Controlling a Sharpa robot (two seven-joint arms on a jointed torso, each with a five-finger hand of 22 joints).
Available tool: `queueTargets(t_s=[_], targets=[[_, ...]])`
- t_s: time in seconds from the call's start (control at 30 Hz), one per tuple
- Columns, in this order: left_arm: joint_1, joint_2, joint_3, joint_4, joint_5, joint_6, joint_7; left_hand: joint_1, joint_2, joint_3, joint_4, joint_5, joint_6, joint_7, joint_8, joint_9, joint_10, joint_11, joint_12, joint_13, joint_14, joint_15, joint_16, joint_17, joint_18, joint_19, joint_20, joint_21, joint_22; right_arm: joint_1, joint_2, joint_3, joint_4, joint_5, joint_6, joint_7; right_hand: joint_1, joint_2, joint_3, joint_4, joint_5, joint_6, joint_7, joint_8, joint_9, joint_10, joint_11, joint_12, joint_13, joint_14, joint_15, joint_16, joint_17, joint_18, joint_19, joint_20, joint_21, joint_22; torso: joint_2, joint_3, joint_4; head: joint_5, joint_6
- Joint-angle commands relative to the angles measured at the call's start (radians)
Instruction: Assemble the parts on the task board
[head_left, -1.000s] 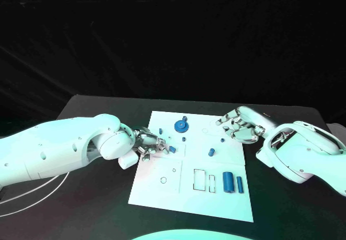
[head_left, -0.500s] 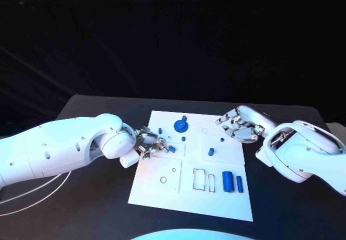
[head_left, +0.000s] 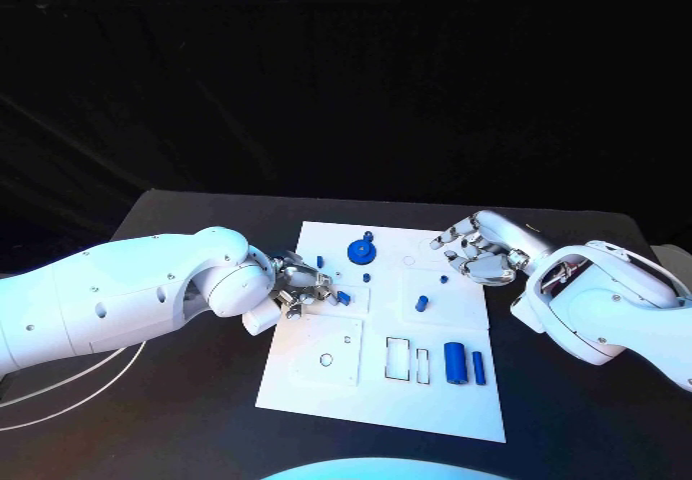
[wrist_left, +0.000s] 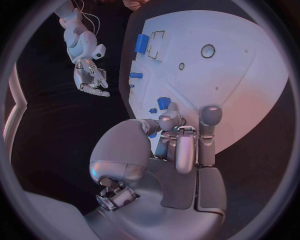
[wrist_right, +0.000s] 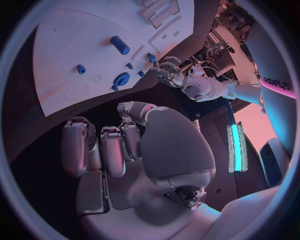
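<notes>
— Where's the left hand (head_left: 299, 284)?
— Over the task board's (head_left: 433, 402) left edge, fingers curled in.
— The right hand (head_left: 480, 252)?
— At the board's far right corner, fingers curled, holding nothing.

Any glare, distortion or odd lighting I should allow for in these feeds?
Head view: task board evenly lit, background black. Left wrist view: fisheye bends the board's edges, pinkish cast beside the left hand. Right wrist view: same bending, right hand dim, bright cyan strip glaring.
</notes>
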Motion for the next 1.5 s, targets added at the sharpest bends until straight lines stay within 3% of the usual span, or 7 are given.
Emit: queueTargets(t_s=[0.03,1.5], targets=[[0.0,0.005,0.0,-0.001,-0.007,0.006,-0.001,-0.002,-0.01,0.005,-0.001,-0.001,0.005,0.002,-0.005,-0.001,0.001,0.003,0.001,0.002,0.091,0.009,0.006,0.215,-0.01,0.003,0.001,0.007,0.001,0.0,0.0,0.0,0.001,-0.012,-0.001,-0.001,-0.011,0.003,0.003,0.001,0.001,0.009,0.002,-0.004,-0.001,-0.003,-0.004,0.001,0.056,0.082,0.0,0.001,0.17,-0.005,0.001,0.003,0.001,0.124,0.001,-0.0005,0.0003,0.0,0.0],[-0.001,0.028,0.0,-0.026,-0.021,0.001,0.0,-0.003,-0.011,0.01,-0.001,-0.001,0.005,0.002,-0.005,-0.002,0.001,0.003,0.001,0.001,0.092,0.009,0.007,0.217,-0.011,0.004,0.001,0.008,0.003,0.0,0.003,0.0,0.0,-0.012,-0.001,0.001,-0.015,0.003,0.005,-0.002,0.0,0.012,0.001,-0.003,0.0,-0.002,-0.004,0.002,0.057,0.081,0.0,0.001,0.17,-0.005,0.001,0.003,0.001,0.125,0.0,-0.0001,0.0003,-0.002,0.001]])
